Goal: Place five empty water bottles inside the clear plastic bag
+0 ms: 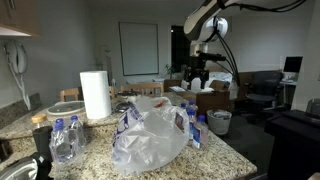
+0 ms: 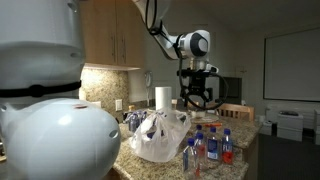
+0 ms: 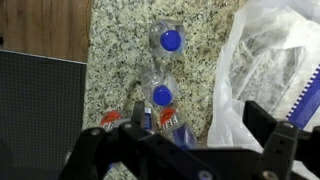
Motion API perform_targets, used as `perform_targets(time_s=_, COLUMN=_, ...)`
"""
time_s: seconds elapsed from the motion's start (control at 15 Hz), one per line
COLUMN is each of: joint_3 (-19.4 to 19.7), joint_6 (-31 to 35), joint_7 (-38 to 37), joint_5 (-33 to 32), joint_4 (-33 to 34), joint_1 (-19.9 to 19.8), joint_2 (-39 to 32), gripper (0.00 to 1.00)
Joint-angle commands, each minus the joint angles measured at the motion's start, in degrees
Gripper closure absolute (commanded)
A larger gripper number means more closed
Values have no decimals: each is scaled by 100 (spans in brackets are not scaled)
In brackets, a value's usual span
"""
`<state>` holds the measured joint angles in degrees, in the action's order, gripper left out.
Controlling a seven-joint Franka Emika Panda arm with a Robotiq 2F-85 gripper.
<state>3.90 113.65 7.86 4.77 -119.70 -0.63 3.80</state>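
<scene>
The clear plastic bag [image 1: 150, 135] stands crumpled in the middle of the granite counter, also seen as the bag [image 2: 158, 136] and at the right of the wrist view as the bag [image 3: 268, 60]. Several small water bottles [image 1: 190, 124] stand beside it, and more bottles [image 1: 64, 141] stand at the counter's near left. In an exterior view, a cluster of bottles [image 2: 211, 148] stands near the counter's end. My gripper [image 1: 201, 70], [image 2: 197, 95] hangs open well above the counter. In the wrist view, the gripper [image 3: 200, 115] holds nothing, with blue-capped bottles [image 3: 161, 95] lying below it, left of the bag.
A paper-towel roll [image 1: 95, 95] stands upright behind the bag, also visible as the roll [image 2: 162, 97]. A dark panel [image 3: 40, 110] fills the left of the wrist view. Chairs and a table [image 1: 210, 95] lie beyond the counter. Wall cabinets [image 2: 110, 35] hang above it.
</scene>
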Motion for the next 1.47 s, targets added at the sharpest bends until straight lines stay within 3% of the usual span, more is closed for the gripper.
perform_targets(time_s=0.0, joint_3=4, joint_6=696, joint_7=313, joint_5=674, joint_4=-364, joint_1=-53, joint_2=9, gripper=0)
perform_targets(time_s=0.2, joint_3=42, joint_6=1347, joint_7=375, joint_5=1270, joint_4=-648, joint_1=-83, joint_2=-173, gripper=0)
perform_targets(time_s=0.4, joint_3=74, joint_6=1724, joint_7=304, joint_5=1452, joint_4=-752, joint_1=-137, joint_2=-456, gripper=0)
perform_targets(time_s=1.27, joint_3=26, joint_6=1404, joint_7=-1507, joint_5=-153, joint_4=188, joint_1=-19, joint_2=-1864, gripper=0)
perform_targets(time_s=1.33, joint_3=37, joint_6=1369, joint_7=-1637, joint_5=-213, joint_4=189, joint_1=-19, joint_2=-1904, gripper=16)
perform_targets(time_s=1.4, joint_3=39, joint_6=1325, joint_7=-1706, joint_5=-236, joint_4=192, joint_1=-31, joint_2=-1936, gripper=26)
